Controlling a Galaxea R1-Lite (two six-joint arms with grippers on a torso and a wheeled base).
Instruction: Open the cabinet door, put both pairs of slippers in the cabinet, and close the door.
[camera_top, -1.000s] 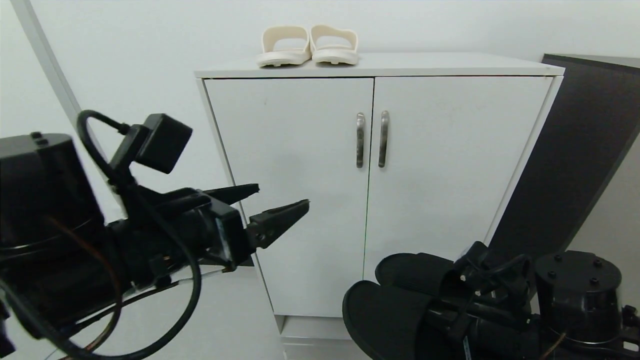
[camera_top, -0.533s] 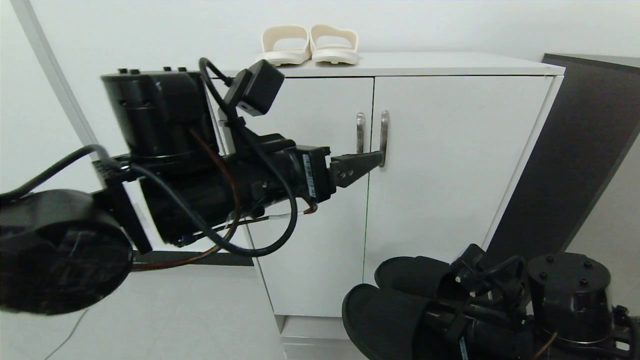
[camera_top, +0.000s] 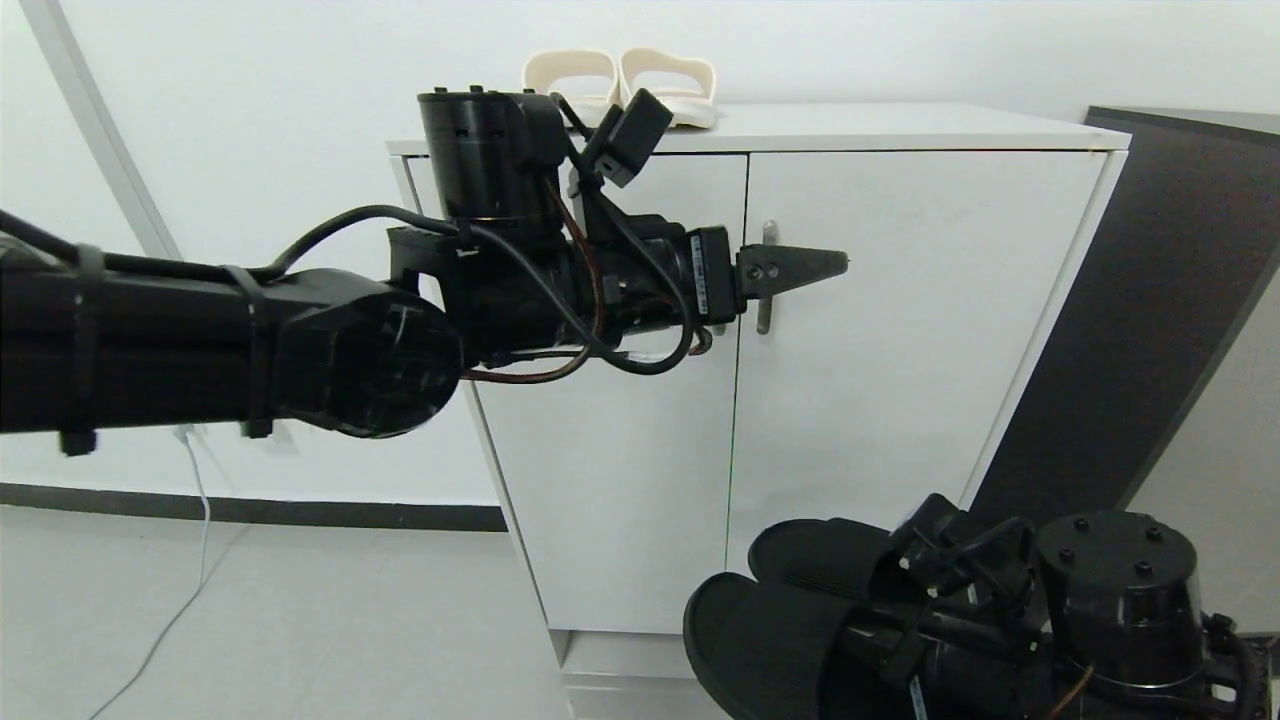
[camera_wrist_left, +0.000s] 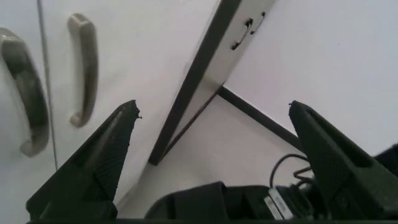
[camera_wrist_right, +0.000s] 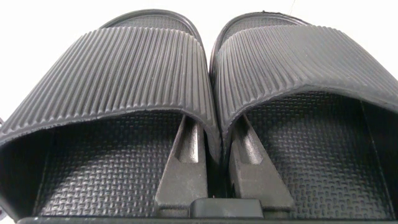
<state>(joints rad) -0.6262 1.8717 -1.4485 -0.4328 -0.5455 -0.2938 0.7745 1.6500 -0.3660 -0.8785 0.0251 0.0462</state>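
Before the closed cabinet, the left gripper gaped near the handles, likely rigid and best taken mid-bar. The right gripper pinched seemingly light, flexible black slippers low before it.

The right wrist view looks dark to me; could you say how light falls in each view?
Head view: soft, even light on the white cabinet, no glare. Left wrist view: the left gripper is a dark silhouette against the bright cabinet. Right wrist view: light catches the ribbed straps of the black slippers; the footbeds beneath are dimmer.
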